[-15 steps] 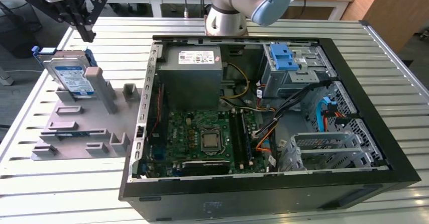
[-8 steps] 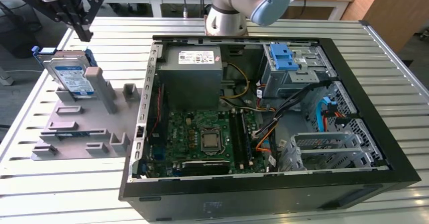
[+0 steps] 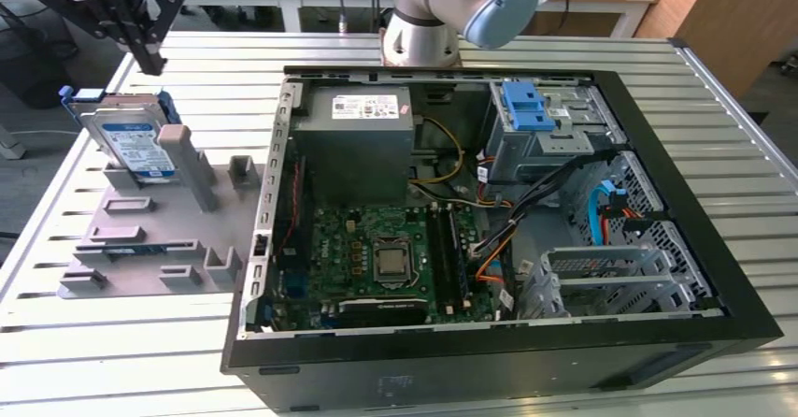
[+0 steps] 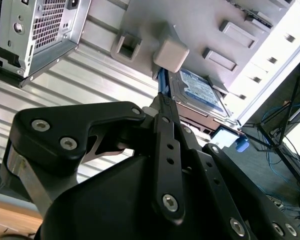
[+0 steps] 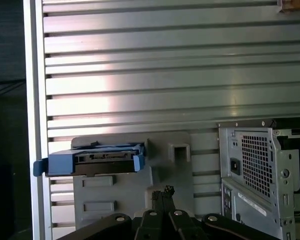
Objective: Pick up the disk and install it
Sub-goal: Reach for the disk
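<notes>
Black hand (image 3: 152,62), closed on nothing, hangs apart from the silver blue-framed disk (image 3: 131,141) in a grey plastic rack (image 3: 149,239); second wrist view shows its label (image 4: 197,90), first wrist view its connector edge (image 5: 102,160).

The exterior view looks steeply down over the whole surface (image 3: 125,352). Both wrist views look past the gripper (image 5: 162,192) at the disk (image 5: 92,161), the second closer and oblique.

Silver-grey arm (image 3: 421,20), pale blue joint cap (image 3: 502,13); black gripper (image 3: 152,64), silver screws (image 4: 170,201)
</notes>
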Tool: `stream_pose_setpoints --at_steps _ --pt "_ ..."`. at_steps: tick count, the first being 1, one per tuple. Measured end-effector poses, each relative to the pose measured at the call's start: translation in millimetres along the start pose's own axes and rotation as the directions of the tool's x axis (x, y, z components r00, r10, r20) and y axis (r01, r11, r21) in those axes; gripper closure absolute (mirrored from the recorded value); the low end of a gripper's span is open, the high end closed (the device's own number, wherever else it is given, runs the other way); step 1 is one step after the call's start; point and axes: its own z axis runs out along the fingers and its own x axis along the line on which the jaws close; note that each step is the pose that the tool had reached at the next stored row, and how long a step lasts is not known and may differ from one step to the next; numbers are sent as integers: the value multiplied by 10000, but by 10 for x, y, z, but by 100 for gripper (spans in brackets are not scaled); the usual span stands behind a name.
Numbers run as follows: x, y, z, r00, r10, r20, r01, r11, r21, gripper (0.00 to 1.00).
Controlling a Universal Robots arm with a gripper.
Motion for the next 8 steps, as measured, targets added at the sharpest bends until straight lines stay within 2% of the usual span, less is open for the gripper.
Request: stream_pose_setpoints --at_steps 8 --pt "85 37 15 10000 0 1 0 10000 0 89"
